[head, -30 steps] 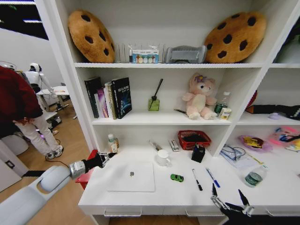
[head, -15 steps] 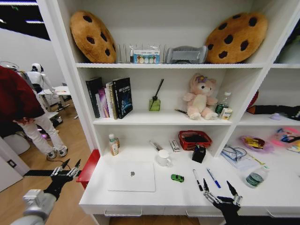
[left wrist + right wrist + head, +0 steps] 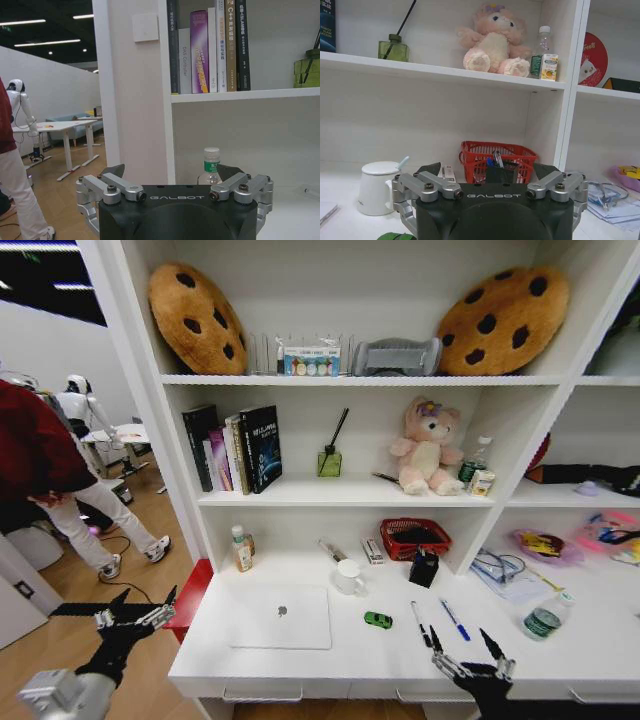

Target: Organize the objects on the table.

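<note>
Tabletop [image 3: 300, 665] white, long, below bookshelves beside an open room. Laptop [image 3: 281, 617] flat at left-centre; black pen [image 3: 421, 624] and blue pen [image 3: 454, 619] to its right; tiny green item [image 3: 377, 620] between. Nothing tidied yet. Left claw [image 3: 133, 616] spread, off the left edge; right claw [image 3: 470, 668] spread, over the front edge, near the pens.

The left gripper [image 3: 133, 614], which a second ago reached over the counter's [image 3: 300, 665] left edge beside the laptop [image 3: 281, 617], now hangs off that edge above the floor, lower and farther out, jaws spread. The right gripper [image 3: 468, 649] has shifted a little leftward along the counter's front edge, closer to the black pen [image 3: 421, 623], jaws wide apart.
</note>
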{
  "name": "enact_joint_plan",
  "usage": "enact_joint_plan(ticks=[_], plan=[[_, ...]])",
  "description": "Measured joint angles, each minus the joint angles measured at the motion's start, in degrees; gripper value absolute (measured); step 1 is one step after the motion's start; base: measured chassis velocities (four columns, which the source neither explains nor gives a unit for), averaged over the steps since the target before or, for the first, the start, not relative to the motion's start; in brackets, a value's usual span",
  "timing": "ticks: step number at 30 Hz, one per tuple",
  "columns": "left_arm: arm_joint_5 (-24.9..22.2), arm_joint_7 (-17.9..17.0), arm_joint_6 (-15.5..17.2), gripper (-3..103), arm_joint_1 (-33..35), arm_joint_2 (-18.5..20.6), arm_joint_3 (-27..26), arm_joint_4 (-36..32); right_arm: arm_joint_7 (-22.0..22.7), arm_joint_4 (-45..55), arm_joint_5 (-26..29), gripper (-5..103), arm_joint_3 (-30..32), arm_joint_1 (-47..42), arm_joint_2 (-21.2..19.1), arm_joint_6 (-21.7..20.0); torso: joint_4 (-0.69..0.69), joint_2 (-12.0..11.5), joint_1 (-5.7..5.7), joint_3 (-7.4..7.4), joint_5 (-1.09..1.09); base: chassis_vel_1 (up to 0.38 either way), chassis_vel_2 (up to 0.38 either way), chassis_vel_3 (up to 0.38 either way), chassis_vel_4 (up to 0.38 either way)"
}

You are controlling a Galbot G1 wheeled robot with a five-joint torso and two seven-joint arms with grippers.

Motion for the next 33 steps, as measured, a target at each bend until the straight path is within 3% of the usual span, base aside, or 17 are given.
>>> enact_joint_plan(ticks=[5,6,7,8,11,14,18,23,25,33], plan=[[0.86,-1.71,0.3,100,-1.68,0.87,3.62,-0.29,-1.71,-1.41,2.94,100,-0.25,1.17,-2.13,-1.37,0.0,0.0,0.0,0.01,-0.01,0.0,0.0,0.0,0.0],[1.02,-2.41,0.3,100,-1.98,0.79,4.57,-0.47,-3.5,-1.84,4.1,100,-0.15,1.69,-2.78,-1.41,-0.01,0.0,0.0,0.0,-0.01,0.0,0.0,0.0,0.0],[1.23,-3.52,0.31,100,-2.51,0.5,6.5,-0.71,-9.78,-3.15,6.36,100,0.79,3.03,-4.83,-1.58,-0.01,0.0,0.0,0.01,-0.01,0.0,0.0,0.0,0.0],[1.23,-3.52,0.31,100,-2.51,0.5,6.5,-0.71,-9.78,-3.15,6.36,100,0.79,3.03,-4.83,-1.58,-0.01,0.0,0.0,0.01,-0.01,0.0,0.0,0.0,0.0],[2.75,-4.21,0.26,100,-3.24,0.12,9.24,-0.61,-19.23,-6.16,9.48,100,2.95,8.13,-9.96,-3.36,0.01,0.0,0.0,0.0,0.02,0.0,0.0,0.0,0.0],[3.47,-3.6,-0.16,100,-3.39,0.12,9.85,-0.49,-21.61,-7.11,11.24,100,4.08,11.48,-12.61,-5.18,0.04,-0.01,0.01,0.01,0.01,0.0,0.0,0.0,0.0],[3.29,-1.71,-1.38,100,-3.49,1.89,9.23,-1.22,-19.16,-6.92,14.09,100,4.28,13.0,-13.41,-8.14,0.01,-0.01,0.01,0.01,-0.01,0.0,0.0,0.0,0.0],[2.77,0.05,-1.94,100,-3.06,4.03,8.38,-2.23,-17.41,-7.42,12.33,100,3.76,11.44,-11.24,-8.19,-0.01,0.0,0.0,0.0,-0.01,0.0,0.0,0.0,0.0],[0.54,0.79,-2.02,100,-3.03,5.39,9.37,-3.1,-16.67,-7.79,12.04,100,3.52,10.58,-10.29,-8.11,-0.01,0.0,0.0,0.0,0.0,0.0,0.0,0.0,0.0],[1.21,1.63,-1.23,100,-3.08,6.53,11.82,-3.41,-17.17,-8.54,13.42,100,3.9,11.83,-12.06,-8.31,0.01,0.0,0.0,0.0,0.0,0.0,0.0,0.0,0.0]])
